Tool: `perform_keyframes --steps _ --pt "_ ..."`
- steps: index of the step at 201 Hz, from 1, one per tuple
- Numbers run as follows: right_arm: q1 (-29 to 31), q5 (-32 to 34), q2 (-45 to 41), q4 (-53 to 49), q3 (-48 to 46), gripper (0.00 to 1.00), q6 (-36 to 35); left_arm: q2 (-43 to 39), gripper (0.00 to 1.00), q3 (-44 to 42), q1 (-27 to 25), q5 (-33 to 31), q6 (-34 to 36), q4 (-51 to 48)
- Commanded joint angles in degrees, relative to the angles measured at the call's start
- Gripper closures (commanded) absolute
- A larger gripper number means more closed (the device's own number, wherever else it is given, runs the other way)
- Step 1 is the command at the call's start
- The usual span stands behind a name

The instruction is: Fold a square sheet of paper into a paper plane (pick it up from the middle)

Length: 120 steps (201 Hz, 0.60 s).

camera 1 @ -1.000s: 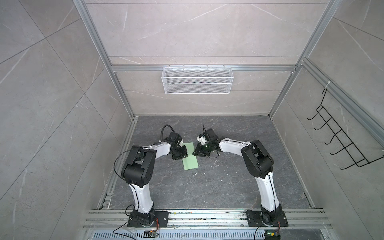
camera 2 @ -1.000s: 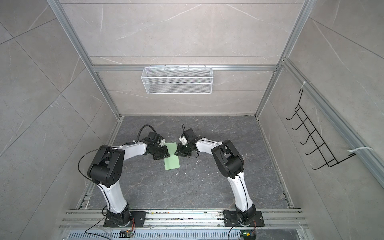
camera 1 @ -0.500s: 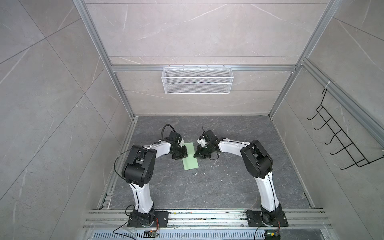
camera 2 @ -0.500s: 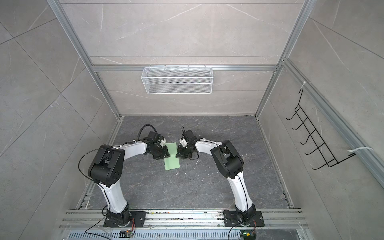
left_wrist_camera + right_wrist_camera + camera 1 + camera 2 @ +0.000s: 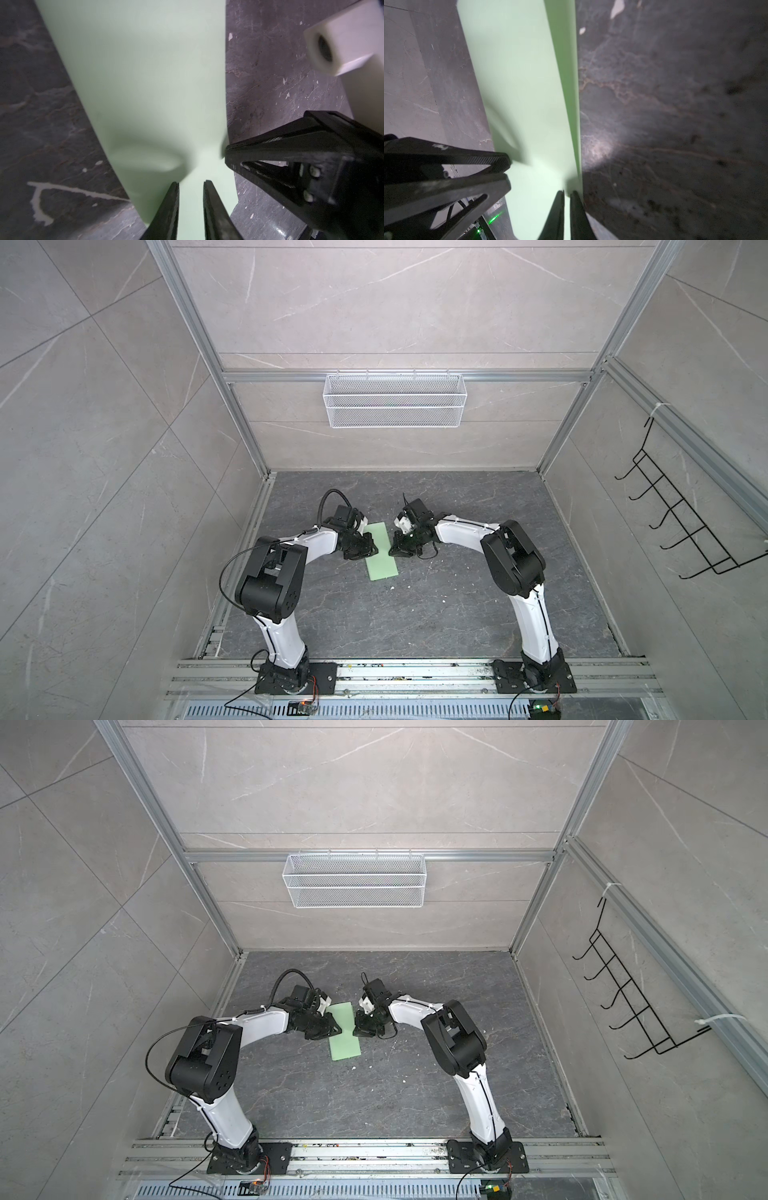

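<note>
The square sheet of paper (image 5: 381,553) (image 5: 344,1036) lies on the dark floor as a pale green strip, folded double lengthwise. My left gripper (image 5: 371,549) (image 5: 191,184) is low over its left edge, open by a narrow gap, with paper showing between the fingers. A soft bump rises in the paper (image 5: 145,83) just ahead of them. My right gripper (image 5: 392,551) (image 5: 566,192) is shut, its tips at the long edge of the paper (image 5: 519,83), where a darker green band runs. Whether it pinches the paper I cannot tell. A paper plane is out of view.
A white wire basket (image 5: 394,400) hangs on the back wall and a black hook rack (image 5: 681,522) on the right wall. White crumbs (image 5: 409,585) dot the floor near the strip. Metal rails (image 5: 415,672) carry both arm bases at the front.
My right gripper has moved down to the paper's right edge and narrowed. My left gripper's jaws have opened a little; the paper has stayed where it was.
</note>
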Motion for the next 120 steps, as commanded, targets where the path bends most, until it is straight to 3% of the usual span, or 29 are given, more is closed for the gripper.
perform_keyframes --steps 1,120 --pt "0.01 5.12 3.97 -6.51 -0.46 0.87 -0.97 -2.11 0.77 -1.60 1.09 1.93 -0.99 2.45" --pt "0.06 5.09 4.71 -7.29 0.50 0.88 -0.94 -2.02 0.84 -5.49 3.50 1.42 -2.55 3.12"
